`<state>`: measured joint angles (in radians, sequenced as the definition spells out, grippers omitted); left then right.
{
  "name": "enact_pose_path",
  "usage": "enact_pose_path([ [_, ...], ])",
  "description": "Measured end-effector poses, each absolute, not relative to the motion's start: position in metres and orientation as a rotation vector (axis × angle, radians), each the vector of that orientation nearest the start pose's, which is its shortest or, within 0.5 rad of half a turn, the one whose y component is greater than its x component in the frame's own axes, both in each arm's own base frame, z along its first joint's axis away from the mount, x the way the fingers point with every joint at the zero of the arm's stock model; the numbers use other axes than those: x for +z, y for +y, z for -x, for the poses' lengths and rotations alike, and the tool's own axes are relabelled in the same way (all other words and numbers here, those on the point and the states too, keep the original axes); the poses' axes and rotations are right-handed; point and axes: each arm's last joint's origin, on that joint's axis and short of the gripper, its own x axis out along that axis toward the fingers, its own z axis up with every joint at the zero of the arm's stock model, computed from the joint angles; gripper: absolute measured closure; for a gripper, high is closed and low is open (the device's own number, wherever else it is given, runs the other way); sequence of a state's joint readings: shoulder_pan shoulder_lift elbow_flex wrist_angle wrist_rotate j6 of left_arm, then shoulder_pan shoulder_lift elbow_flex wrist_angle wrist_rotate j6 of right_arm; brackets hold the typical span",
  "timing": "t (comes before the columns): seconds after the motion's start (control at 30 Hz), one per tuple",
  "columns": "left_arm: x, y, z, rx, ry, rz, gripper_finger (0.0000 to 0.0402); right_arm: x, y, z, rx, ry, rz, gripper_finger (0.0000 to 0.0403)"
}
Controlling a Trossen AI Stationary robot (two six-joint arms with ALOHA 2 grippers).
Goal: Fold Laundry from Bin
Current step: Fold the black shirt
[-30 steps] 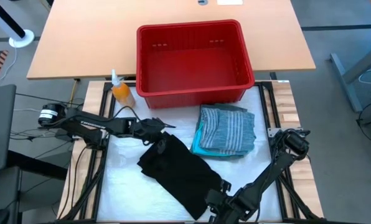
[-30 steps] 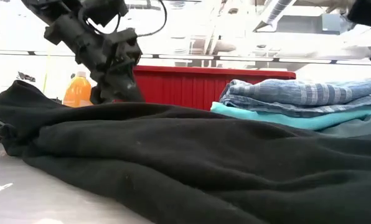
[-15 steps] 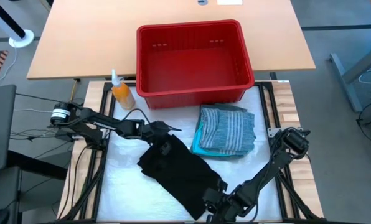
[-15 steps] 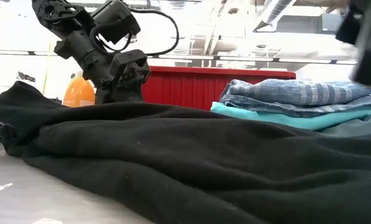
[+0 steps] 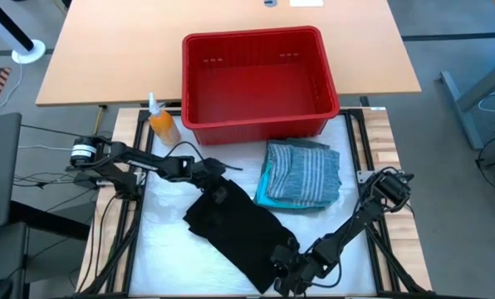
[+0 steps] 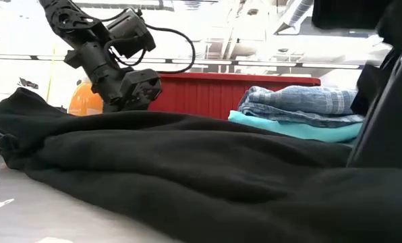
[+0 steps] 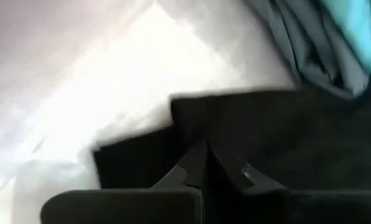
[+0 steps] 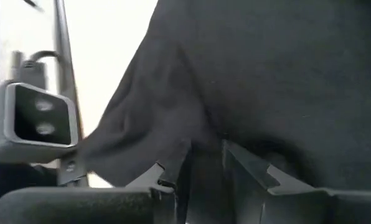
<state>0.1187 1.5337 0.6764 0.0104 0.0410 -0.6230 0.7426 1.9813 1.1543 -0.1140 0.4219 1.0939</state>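
The large black garment lies crumpled and slantwise on the white mat; it fills the front of the low view. My left gripper is shut at the garment's far left corner. My right gripper is shut on its near right end. Three folded garments sit stacked to the garment's right, with the striped one on top. Beyond the mat stands the red bin, with nothing showing inside it. My left gripper has its two fingers closed together on the black garment's far left edge. The fingers slant down from the table's left. The garment lies on the mat there. My right gripper pinches a bunched fold at the garment's near right end between its two fingers. It slants down from the table's near right. One layer or several, I cannot tell. The rest of the garment lies on the mat.
An orange bottle stands at the bin's left near corner. The folded stack lies close to the black garment's right. Bare mat shows at the near left and the far right. A camera housing sits beside the right gripper.
My left gripper has moved right and down onto the black garment's far left corner. My right arm has sunk toward the mat at the garment's near right end and now fills the right of the low view. The garment has kept its place.
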Motion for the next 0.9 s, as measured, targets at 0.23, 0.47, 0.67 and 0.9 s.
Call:
enact_pose_path([
  [0.23,0.167,0.052,-0.287,0.383,0.716,0.675,0.0401,0.127,0.248,-0.298,-0.183,0.828,-0.519,0.0285],
  [0.47,0.181,0.053,-0.291,0.378,0.811,0.681,0.0343,0.126,0.248,-0.298,-0.183,0.831,-0.513,0.0285],
  [0.67,0.183,0.052,-0.288,0.422,0.88,0.735,0.0247,0.126,0.248,-0.298,-0.175,0.832,-0.503,0.0285],
  [0.9,0.177,0.049,-0.281,0.472,0.963,0.726,0.019,0.125,0.246,-0.3,-0.171,0.834,-0.49,0.0285],
])
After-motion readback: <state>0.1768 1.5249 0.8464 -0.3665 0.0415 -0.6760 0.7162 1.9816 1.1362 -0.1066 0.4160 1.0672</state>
